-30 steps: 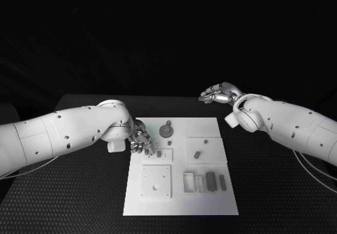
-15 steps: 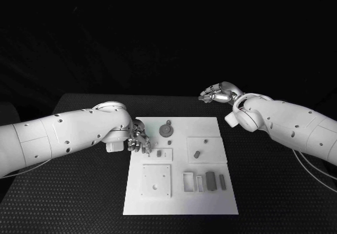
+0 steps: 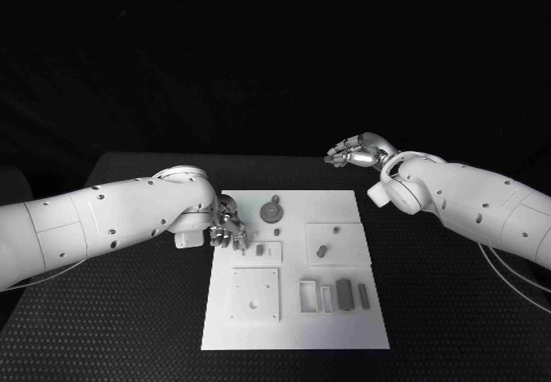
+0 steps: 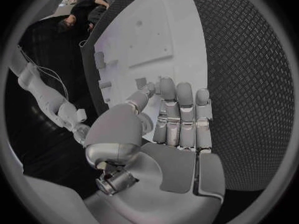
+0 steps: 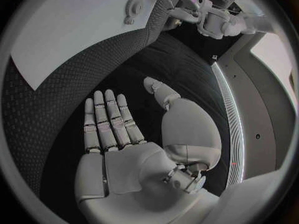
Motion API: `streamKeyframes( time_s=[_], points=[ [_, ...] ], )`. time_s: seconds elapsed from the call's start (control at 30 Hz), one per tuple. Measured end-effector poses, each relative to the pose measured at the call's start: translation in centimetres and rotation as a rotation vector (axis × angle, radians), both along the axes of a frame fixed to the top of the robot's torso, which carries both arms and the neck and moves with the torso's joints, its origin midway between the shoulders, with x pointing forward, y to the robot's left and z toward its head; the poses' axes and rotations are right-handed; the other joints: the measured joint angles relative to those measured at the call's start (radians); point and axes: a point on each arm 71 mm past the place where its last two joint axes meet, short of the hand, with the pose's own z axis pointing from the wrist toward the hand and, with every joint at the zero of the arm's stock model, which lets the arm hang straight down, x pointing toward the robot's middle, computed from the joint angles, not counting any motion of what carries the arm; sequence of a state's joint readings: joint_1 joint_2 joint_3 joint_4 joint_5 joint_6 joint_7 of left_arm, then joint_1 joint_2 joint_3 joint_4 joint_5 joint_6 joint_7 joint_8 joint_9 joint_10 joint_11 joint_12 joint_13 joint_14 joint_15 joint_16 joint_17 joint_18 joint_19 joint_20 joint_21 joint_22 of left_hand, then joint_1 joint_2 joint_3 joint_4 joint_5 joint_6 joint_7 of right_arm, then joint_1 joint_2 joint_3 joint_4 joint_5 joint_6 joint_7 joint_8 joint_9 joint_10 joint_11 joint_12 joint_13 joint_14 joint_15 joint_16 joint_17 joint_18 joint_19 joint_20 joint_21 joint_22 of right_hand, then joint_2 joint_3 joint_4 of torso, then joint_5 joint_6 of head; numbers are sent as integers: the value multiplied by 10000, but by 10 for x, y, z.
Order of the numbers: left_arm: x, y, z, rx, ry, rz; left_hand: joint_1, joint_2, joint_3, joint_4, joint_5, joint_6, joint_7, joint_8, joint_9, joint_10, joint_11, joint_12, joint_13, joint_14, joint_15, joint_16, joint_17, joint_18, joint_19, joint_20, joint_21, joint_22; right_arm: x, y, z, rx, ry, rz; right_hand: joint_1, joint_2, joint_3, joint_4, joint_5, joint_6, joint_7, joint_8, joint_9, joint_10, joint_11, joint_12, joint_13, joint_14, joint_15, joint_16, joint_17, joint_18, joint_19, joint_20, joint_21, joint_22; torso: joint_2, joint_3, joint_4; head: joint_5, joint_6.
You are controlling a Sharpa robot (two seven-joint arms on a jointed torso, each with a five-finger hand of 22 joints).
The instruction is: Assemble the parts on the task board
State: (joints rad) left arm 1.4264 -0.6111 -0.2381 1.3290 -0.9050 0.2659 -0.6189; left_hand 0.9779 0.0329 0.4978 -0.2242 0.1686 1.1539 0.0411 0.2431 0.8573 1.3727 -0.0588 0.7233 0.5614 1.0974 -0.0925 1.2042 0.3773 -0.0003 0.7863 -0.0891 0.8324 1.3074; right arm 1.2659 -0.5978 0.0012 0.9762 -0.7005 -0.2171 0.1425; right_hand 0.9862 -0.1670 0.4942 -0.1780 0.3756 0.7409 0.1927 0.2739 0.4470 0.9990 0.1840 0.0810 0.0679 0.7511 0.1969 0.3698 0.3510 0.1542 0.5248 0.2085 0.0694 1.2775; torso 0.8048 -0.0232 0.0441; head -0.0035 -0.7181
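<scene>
Left hand [image 4: 177, 129] pinching a small part, fingers bent over task board [image 4: 168, 30], right hand [image 5: 115, 134] spread, empty.

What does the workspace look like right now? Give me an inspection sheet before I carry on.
Surface: black table, textured, carrying the white task board.
Job's things: grey parts on the board, including a round disc, a small block and upright pieces in a row.
Clutter: nothing seen.
Hands: left hand over the board's left edge, fingers bent, holding a small part; right hand raised beyond the board's far right corner, open in the right wrist view.
Cables: thin cable under the right arm.
Surroundings: dark.
</scene>
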Motion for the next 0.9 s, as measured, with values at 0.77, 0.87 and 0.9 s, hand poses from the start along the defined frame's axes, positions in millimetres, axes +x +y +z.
streamKeyframes(
  time_s=[0.77,0.87,0.9],
  points=[
    [-3,-4,-3,-1,333,-184,0,0,-2,-3,6,29,-30,49,37,-162,166,0,8,15,17,0,0,0,0,0,0,0,0,0,0,1,5,-3,0,0,0,0,0,0,0,0,1,0,0,0,0,1,-1,0,-8,-1,0,0,0,-3,3,4,-2,-12,-11],
    [-3,-4,-3,10,348,-201,0,0,-3,-4,4,29,-29,48,36,-161,166,0,8,15,17,0,0,0,-1,0,0,0,0,0,0,2,5,-4,0,0,0,0,0,0,0,0,2,0,0,0,0,1,-1,0,-8,-1,0,0,0,-3,3,1,3,-18,-17],
    [-3,-4,-3,14,352,-207,0,0,-3,-4,3,29,-29,46,36,-161,167,0,7,15,17,0,0,0,0,0,0,0,0,0,0,2,5,-2,0,0,0,0,0,0,0,0,2,0,0,0,0,1,-1,0,-8,-2,0,0,0,-3,3,-3,4,-19,-18]
  ],
)
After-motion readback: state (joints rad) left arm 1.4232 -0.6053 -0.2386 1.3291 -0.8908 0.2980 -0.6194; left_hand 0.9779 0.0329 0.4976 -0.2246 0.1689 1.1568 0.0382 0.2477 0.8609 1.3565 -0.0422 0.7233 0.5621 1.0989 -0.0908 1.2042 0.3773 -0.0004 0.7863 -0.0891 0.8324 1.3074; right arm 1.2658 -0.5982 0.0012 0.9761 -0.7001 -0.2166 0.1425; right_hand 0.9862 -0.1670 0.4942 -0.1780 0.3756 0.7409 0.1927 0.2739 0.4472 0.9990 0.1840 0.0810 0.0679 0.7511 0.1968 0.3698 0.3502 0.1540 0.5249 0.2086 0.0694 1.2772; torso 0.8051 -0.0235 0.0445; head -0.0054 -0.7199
